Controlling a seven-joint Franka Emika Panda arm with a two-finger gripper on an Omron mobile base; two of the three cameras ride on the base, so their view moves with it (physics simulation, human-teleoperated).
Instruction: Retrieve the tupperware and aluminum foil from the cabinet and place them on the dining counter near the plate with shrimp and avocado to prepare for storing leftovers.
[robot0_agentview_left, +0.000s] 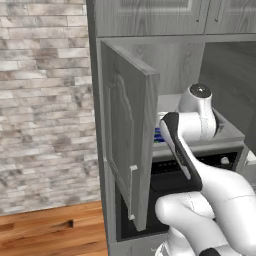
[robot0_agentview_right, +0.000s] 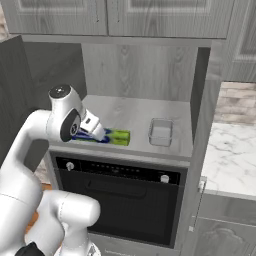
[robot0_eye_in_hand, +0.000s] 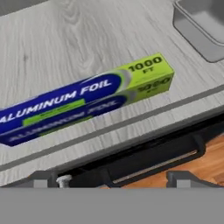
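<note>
The arm reaches into the open cabinet (robot0_agentview_right: 200, 100), its end effector (robot0_eye_in_hand: 111, 178) spread wide and empty, hovering just above the shelf's (robot0_agentview_right: 135, 117) front edge. One foil box (robot0_eye_in_hand: 87, 103) lies flat on the shelf, with one tupperware (robot0_agentview_right: 161, 132) well apart beside it.

Dark-blue aluminum foil (robot0_eye_in_hand: 87, 101) box with white lettering and green end, pale grey tupperware (robot0_agentview_right: 160, 132), grey wood-grain cabinet (robot0_agentview_left: 127, 145)

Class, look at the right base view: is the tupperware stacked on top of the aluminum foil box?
No. The tupperware sits on the cabinet shelf to the right of the aluminum foil, with bare shelf between them.
</note>
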